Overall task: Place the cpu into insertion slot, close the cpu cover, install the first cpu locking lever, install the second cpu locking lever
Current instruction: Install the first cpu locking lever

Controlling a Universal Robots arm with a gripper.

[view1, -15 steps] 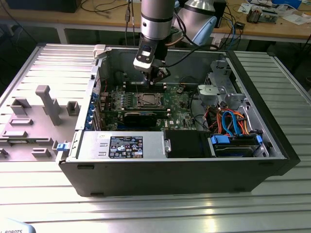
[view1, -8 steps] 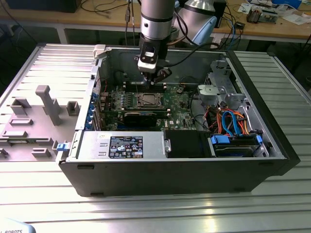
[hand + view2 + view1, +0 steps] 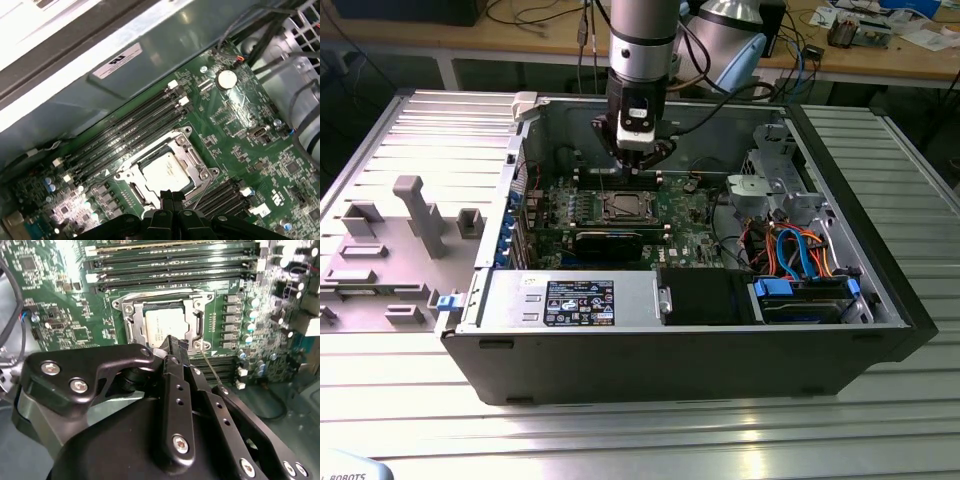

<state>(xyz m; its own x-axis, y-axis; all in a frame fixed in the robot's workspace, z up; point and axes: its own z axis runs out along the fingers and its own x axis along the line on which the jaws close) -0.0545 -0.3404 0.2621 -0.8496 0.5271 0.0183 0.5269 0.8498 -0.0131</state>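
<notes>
Pincer (image 3: 175, 344): clenched, tips pressed together, nothing visible between them; poised over the insertion slot's rim, on the side turned away from the case wall; contact with the rim impossible to tell.
Locking lever (image 3: 210, 366): thin metal rod starting at the slot's corner nearest the pincer and slanting away from the slot, just beside one pincer finger; judged raised and not yet hooked down.
Key relation: slot's centre just ahead of and below the pincer tips, toward the case wall; lever's long axis running roughly along the pincer's own length, at its flank rather than between the tips.
Cpu cover (image 3: 192, 310): silver frame lying flat around the chip, window over it; judged closed.
Cpu (image 3: 161, 324): silver-grey top showing through the window, seated square in the slot's centre; seen likewise in the first wrist view (image 3: 162, 172).
Insertion slot (image 3: 160, 294): silver-rimmed, on the green board; in the exterior view (image 3: 625, 207) just below the pincer (image 3: 638, 160).
Memory slots (image 3: 125, 135): long parallel row just beyond the slot, between it and the wall.
Case wall (image 3: 150, 90): grey sheet metal past the memory slots.
Worktop (image 3: 640, 430): ribbed metal under the open case, well apart from the slot.
</notes>
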